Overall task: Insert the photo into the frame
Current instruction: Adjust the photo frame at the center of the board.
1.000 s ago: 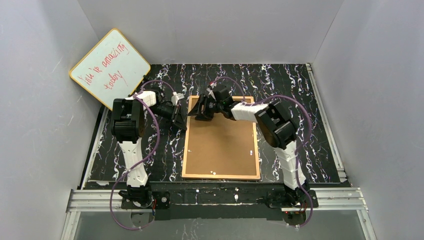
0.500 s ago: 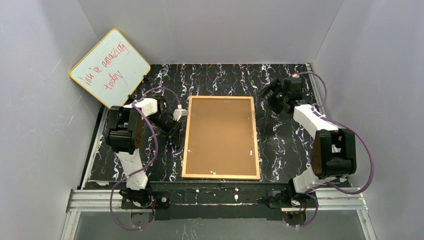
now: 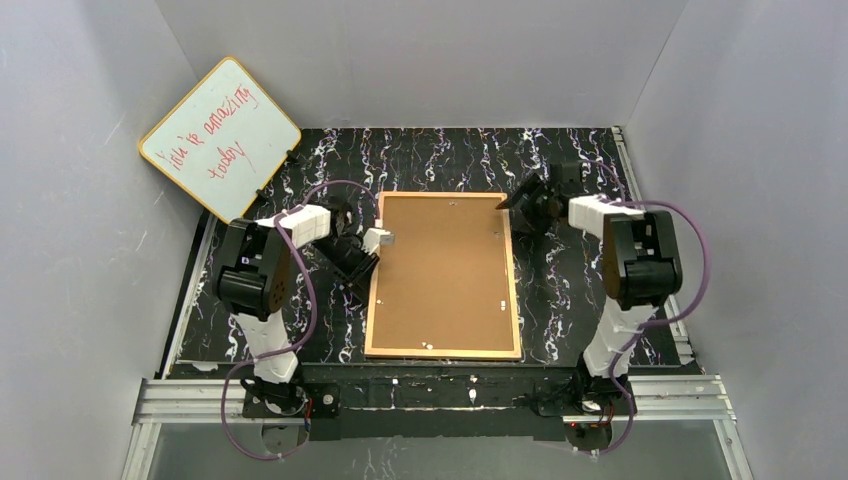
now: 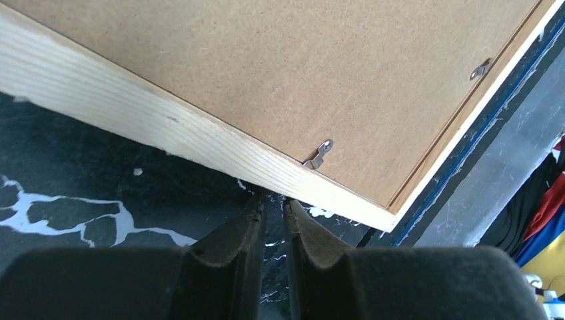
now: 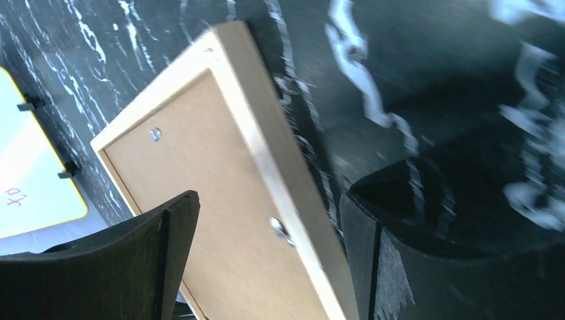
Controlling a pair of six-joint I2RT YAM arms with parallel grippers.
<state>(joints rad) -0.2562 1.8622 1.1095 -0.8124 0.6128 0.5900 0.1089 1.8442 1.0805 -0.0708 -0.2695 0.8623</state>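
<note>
The light-wood frame (image 3: 373,300) lies face down in the middle of the table, with the brown backing board (image 3: 442,270) filling it. The photo is hidden. My left gripper (image 3: 370,266) sits low at the frame's left rail (image 4: 133,113). Its jaws stand nearly shut with only a thin slit between them, nothing in it, and the tips (image 4: 272,200) touch the rail's lower edge below a metal clip (image 4: 320,153). My right gripper (image 3: 520,208) is open at the far right corner. In the right wrist view it (image 5: 263,213) straddles the right rail (image 5: 266,140) without gripping.
A yellow-rimmed whiteboard (image 3: 220,135) with red writing leans against the back left wall and shows in the right wrist view as whiteboard (image 5: 33,180). Grey walls enclose the black marbled table (image 3: 580,300). An aluminium rail (image 3: 430,395) runs along the near edge.
My right arm left the frame's far left corner, swung out to the right, came back to the far right corner and opened. My left gripper shifted against the left rail.
</note>
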